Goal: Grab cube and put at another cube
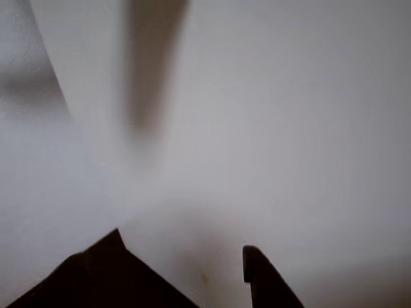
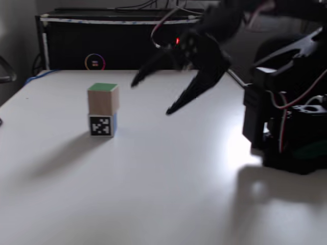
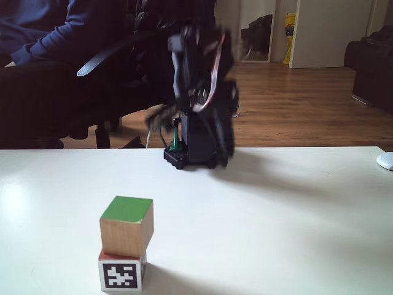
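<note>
Close to the lens in the other view, two dark fingers (image 1: pixel 122 276) of mine rise from six o'clock over bare white table (image 1: pixel 289 128), spread apart and empty.

From a fixed view, my gripper (image 2: pixel 150 97) hangs open, with the cube (image 2: pixel 102 98) at nine o'clock, sitting on another cube (image 2: pixel 101 125).

Another fixed view shows the red edge (image 3: pixel 105 255) beneath; its white label bears a black square code, no words. Stacking looks done; next I should pull clear.

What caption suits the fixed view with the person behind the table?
Wooden green-topped cube stacked on the marker-faced cube, arm's tool raised behind.
</note>
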Controlling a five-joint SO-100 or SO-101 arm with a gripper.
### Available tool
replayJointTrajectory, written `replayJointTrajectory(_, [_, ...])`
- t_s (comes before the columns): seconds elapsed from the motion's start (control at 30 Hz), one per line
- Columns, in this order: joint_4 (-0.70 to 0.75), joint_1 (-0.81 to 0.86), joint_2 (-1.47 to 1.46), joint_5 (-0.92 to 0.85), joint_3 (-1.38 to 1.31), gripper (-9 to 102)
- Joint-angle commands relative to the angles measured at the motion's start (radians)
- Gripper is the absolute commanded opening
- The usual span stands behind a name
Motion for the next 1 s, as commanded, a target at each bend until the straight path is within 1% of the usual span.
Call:
replayJointTrajectory(0.0, [-0.037,-0.008,0.275,-0.018,0.181,24])
replayJointTrajectory(0.07, [0.023,-0.011,0.526,-0.031,0.287,22])
replayJointTrajectory(0.1, [0.064,-0.012,0.594,-0.034,0.311,20])
replayJointTrajectory(0.2, [0.071,-0.017,0.592,-0.037,0.351,13])
replayJointTrajectory(0.3, [0.063,-0.020,0.594,-0.043,0.391,2])
replayJointTrajectory(0.33, [0.071,-0.018,0.594,-0.044,0.396,0])
replayJointTrajectory(0.53, [0.086,0.006,0.594,-0.112,0.442,0])
replayJointTrajectory(0.77, [0.173,0.037,0.594,-0.184,0.420,0])
replayJointTrajectory(0.97, [0.193,0.063,0.594,-0.212,0.417,0])
